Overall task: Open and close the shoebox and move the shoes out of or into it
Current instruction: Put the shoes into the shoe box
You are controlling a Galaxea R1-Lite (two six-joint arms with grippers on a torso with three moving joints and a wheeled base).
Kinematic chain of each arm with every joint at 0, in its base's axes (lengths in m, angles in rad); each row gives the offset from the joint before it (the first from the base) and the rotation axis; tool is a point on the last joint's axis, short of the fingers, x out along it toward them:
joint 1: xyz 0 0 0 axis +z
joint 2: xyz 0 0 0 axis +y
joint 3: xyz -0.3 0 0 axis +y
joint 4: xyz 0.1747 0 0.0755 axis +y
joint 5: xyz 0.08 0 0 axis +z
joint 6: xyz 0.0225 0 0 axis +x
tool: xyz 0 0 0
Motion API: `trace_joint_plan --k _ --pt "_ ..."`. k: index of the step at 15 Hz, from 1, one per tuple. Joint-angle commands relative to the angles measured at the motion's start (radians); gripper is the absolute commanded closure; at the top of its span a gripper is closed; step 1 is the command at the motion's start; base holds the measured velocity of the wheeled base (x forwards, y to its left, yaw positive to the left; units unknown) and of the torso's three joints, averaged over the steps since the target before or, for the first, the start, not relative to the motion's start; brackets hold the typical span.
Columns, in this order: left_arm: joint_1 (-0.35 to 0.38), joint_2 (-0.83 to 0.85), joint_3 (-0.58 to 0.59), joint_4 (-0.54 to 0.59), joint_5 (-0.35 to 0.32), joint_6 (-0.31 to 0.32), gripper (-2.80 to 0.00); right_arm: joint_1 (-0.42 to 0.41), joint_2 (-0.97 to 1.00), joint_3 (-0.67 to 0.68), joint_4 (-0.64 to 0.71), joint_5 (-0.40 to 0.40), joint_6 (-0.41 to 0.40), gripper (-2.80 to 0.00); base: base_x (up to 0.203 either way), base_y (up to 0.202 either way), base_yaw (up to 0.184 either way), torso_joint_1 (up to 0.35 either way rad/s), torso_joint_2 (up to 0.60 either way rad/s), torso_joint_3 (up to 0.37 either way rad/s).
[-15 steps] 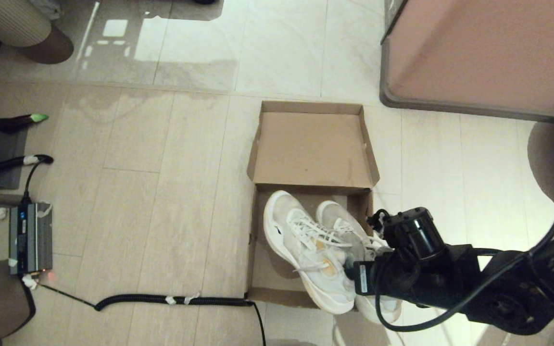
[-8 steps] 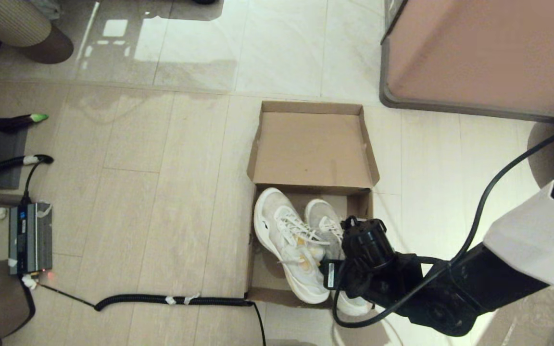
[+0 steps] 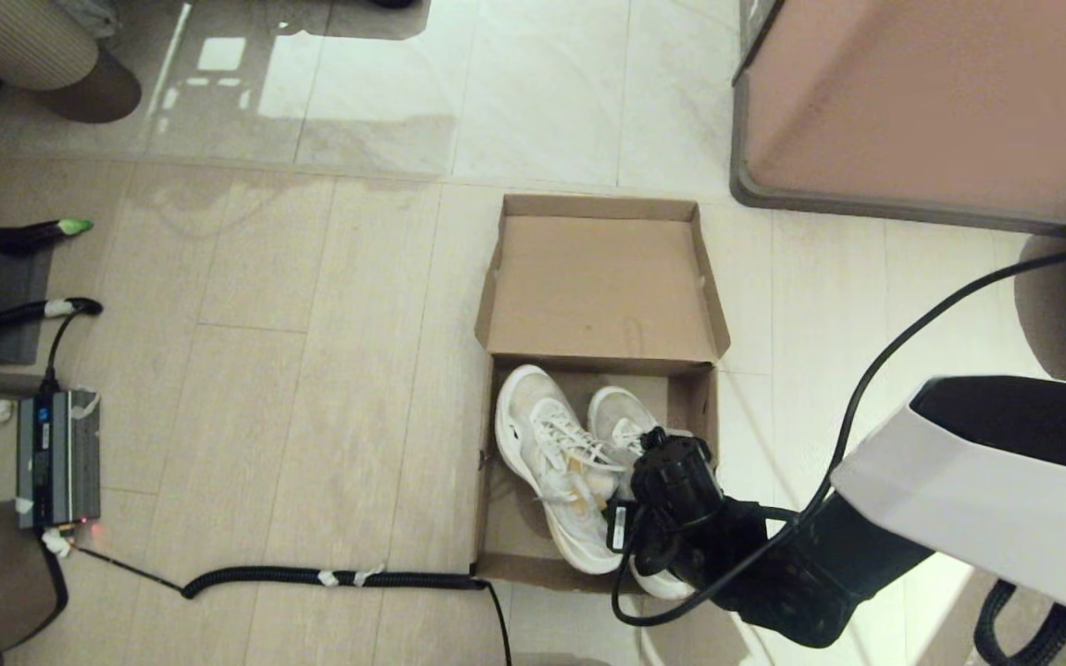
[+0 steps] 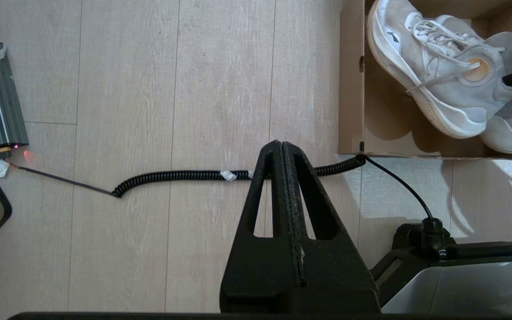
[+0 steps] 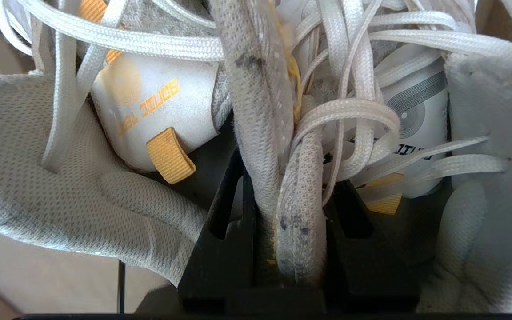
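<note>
The brown cardboard shoebox stands open on the floor, its flap lid laid back away from me. The white lace-up shoes hang side by side low inside the box, heels out over its near edge. My right gripper is shut on the pinched inner collars of both shoes; its fingers are buried among the laces. In the head view its black wrist covers the grip. My left gripper is shut and empty, above the floor left of the shoebox.
A coiled black cable runs along the floor to the box's near-left corner. A grey power unit sits far left. A big pinkish-brown block with a grey rim stands at the back right.
My right arm has swung left and down, carrying the shoes from over the box's near-right edge lower into the box. The box and lid stayed put.
</note>
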Motion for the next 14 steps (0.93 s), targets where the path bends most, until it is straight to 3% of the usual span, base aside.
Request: trace_joint_plan --k 1,2,3,9,14 --pt "0.000 0.000 0.000 -0.001 0.000 -0.001 0.00 -0.005 0.038 -0.022 -0.004 -0.013 0.004 0.00 0.000 0.000 0.000 0.000 0.00 0.000" --pt "0.000 0.000 0.000 0.000 0.000 -0.001 0.00 -0.013 0.040 -0.032 -0.004 -0.013 0.004 0.00 0.000 0.000 0.000 0.000 0.00 0.000" --pt "0.000 0.000 0.000 0.000 0.000 -0.001 0.00 -0.018 0.046 -0.046 -0.006 -0.018 0.004 -2.80 0.000 0.000 0.000 0.000 0.00 0.000" --pt "0.000 0.000 0.000 -0.001 0.000 -0.004 0.00 -0.021 0.048 -0.106 -0.005 -0.067 -0.008 -2.80 0.000 0.000 0.000 0.000 0.00 0.000" --pt "0.000 0.000 0.002 -0.013 0.000 -0.010 0.00 -0.021 -0.183 -0.065 0.100 -0.055 -0.003 -2.80 0.000 0.000 0.000 0.000 0.00 0.000"
